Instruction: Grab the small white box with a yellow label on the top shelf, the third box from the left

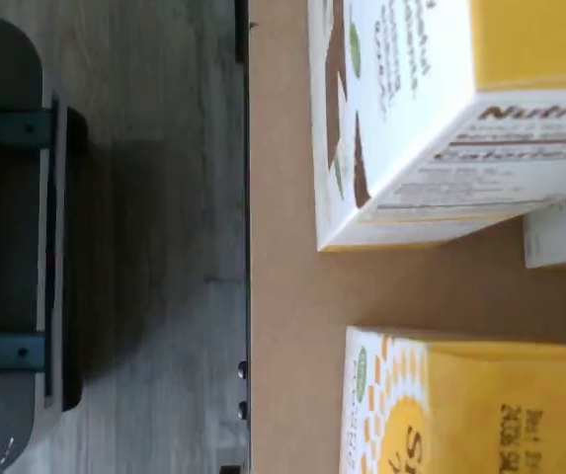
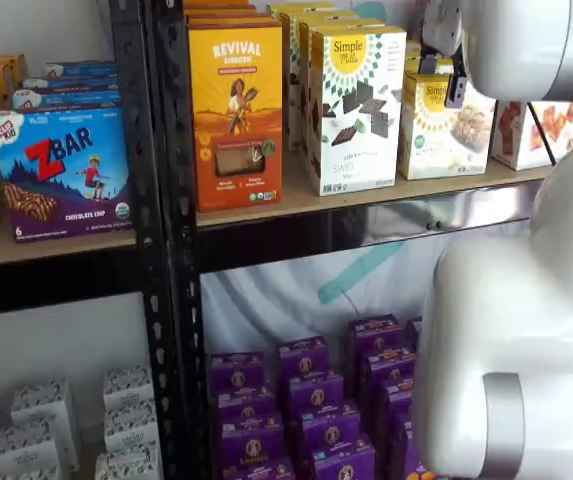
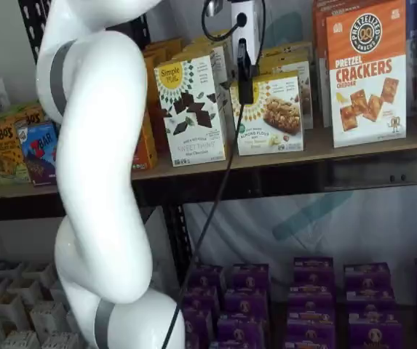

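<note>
The small white box (image 3: 275, 113) with its yellow sunburst label stands on the top shelf (image 3: 317, 151), between a taller white box with dark chocolate squares (image 3: 192, 109) and a pretzel crackers box (image 3: 366, 73). It shows in both shelf views (image 2: 446, 128). The wrist view shows its yellow sunburst front and yellow side (image 1: 470, 405) on the tan board (image 1: 283, 296). My gripper (image 3: 244, 87) hangs in front of the box's upper left corner. Only narrow black fingers show, with no clear gap. In a shelf view the fingers (image 2: 456, 92) sit at the box's upper middle.
An orange Revival box (image 2: 236, 110) stands left of the taller white box (image 2: 354, 105). Purple boxes (image 3: 303, 298) fill the level below. My white arm (image 3: 99, 167) covers part of the shelves. A black upright (image 2: 156, 200) separates a side bay with a ZBar box (image 2: 61, 170).
</note>
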Motion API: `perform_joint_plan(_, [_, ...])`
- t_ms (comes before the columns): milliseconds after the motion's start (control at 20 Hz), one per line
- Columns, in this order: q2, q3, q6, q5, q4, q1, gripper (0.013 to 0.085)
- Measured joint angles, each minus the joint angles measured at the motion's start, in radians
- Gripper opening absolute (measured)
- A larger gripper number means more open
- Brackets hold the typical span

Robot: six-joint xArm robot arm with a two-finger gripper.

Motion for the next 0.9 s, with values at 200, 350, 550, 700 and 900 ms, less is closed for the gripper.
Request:
perform_joint_plan(200, [-0.005, 0.013, 0.008, -0.009, -0.014, 0.011, 0.085])
perform_joint_plan(350, [-0.005, 0.016, 0.009, -0.009, -0.017, 0.013, 0.085])
perform_joint_plan(550, [-0.003, 0.017, 0.007, -0.006, -0.019, 0.011, 0.081])
perform_joint_plan(700, [-0.006, 0.023, 0.004, -0.01, -0.014, 0.007, 0.073])
perform_joint_plan(900, [-0.01, 0.029, 0.001, -0.016, 0.0, 0.002, 0.065])
